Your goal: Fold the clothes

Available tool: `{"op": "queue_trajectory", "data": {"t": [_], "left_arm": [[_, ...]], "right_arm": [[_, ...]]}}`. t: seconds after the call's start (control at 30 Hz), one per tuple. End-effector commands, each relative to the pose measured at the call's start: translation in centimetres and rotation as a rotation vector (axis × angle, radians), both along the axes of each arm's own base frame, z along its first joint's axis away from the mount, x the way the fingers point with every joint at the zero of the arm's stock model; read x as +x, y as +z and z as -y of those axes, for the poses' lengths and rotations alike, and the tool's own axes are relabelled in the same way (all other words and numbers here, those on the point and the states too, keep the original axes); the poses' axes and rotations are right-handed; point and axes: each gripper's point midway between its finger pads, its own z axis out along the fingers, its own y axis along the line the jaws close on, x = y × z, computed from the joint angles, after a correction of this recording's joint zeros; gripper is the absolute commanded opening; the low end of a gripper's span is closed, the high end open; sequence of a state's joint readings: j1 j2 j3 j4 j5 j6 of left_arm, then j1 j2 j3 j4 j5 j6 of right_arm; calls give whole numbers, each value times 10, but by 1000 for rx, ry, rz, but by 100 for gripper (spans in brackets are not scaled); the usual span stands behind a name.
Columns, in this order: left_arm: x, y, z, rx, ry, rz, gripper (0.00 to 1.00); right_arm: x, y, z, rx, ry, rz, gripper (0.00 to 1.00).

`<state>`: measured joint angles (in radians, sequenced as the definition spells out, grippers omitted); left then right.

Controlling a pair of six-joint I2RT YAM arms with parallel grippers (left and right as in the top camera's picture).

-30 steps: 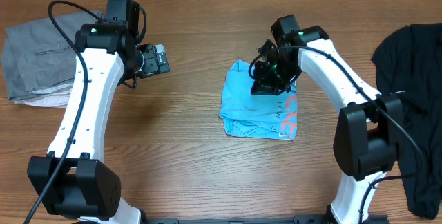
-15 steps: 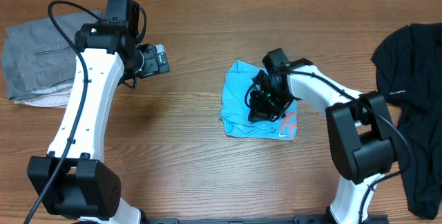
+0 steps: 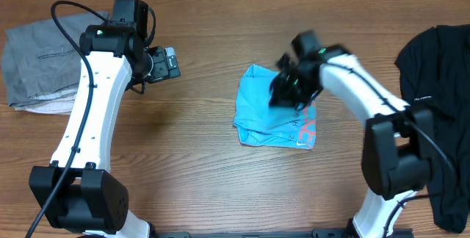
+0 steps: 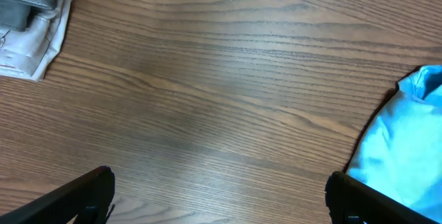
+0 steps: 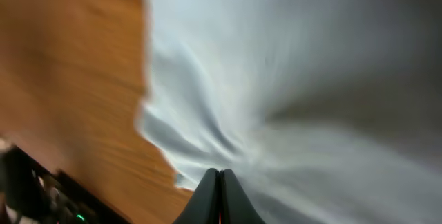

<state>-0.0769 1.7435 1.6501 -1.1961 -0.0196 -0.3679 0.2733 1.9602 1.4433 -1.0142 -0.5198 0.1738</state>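
Light blue, coral-lettered T-shirt (image 3: 257,109) — brown wood-grain table (image 3: 205,157)

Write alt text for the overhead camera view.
The right gripper, shut and motion-blurred, is over a folded light blue T-shirt at centre. The left gripper is open; a grey garment lies far left, a black garment far right.
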Motion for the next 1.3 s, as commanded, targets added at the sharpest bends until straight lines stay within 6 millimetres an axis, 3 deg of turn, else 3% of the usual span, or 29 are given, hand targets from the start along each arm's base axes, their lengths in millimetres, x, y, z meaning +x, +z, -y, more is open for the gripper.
{"op": "queue_trajectory", "data": {"t": [0.0, 0.17, 0.4, 0.7, 0.8, 0.97, 1.07, 1.1, 1.17, 1.27], "left_arm": [[1, 7, -1, 6, 7, 20, 100], [1, 7, -1, 6, 6, 20, 100], [1, 7, -1, 6, 7, 20, 100], [1, 7, -1, 6, 6, 20, 100], [1, 7, -1, 6, 7, 20, 100], [1, 7, -1, 6, 6, 20, 100], [1, 7, -1, 6, 6, 20, 100], [1, 7, -1, 6, 6, 20, 100], [1, 7, -1, 6, 6, 20, 100], [1, 7, -1, 6, 6, 20, 100]], "right_arm": [[39, 47, 29, 35, -76, 145, 4], [61, 32, 73, -30, -175, 170, 4], [64, -1, 82, -50, -196, 140, 4], [83, -69, 118, -267, -260, 189, 4], [85, -75, 116, -256, -258, 189, 5], [93, -52, 112, -227, -253, 219, 11], [102, -11, 111, -193, -262, 268, 14], [103, 17, 110, -165, -267, 294, 16], [95, 51, 106, -127, -279, 304, 16], [67, 76, 105, -112, -316, 242, 6]]}}
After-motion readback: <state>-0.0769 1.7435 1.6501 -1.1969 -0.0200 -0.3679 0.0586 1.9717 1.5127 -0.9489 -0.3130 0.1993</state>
